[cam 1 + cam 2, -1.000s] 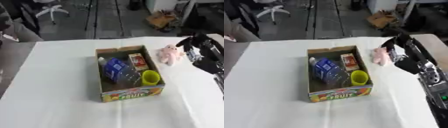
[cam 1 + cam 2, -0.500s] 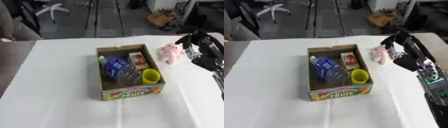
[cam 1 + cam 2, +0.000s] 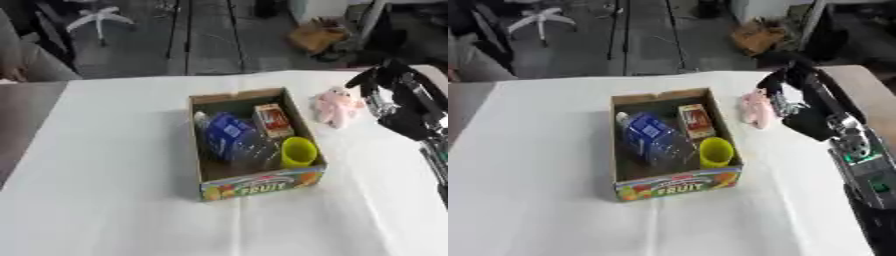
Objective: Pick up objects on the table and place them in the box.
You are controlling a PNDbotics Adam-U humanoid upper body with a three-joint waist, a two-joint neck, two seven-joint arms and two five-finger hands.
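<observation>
Here, "FRUIT" on the box (image 3: pixel 261 186) front, right robot hand (image 3: pixel 385 92) beside the pink toy (image 3: pixel 335 106), grip unclear.

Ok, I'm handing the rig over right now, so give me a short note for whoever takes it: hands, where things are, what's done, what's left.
Right hand: beside the pink plush toy, on its right, fingers mostly open; contact with the toy cannot be told. Left hand: not in view.
Box: mid-table, holding a blue-labelled bottle, a small red carton and a yellow cup.
Done: those three are in.
Left: the plush toy, lying on the table to the box's right, still to be picked up and boxed.
</observation>
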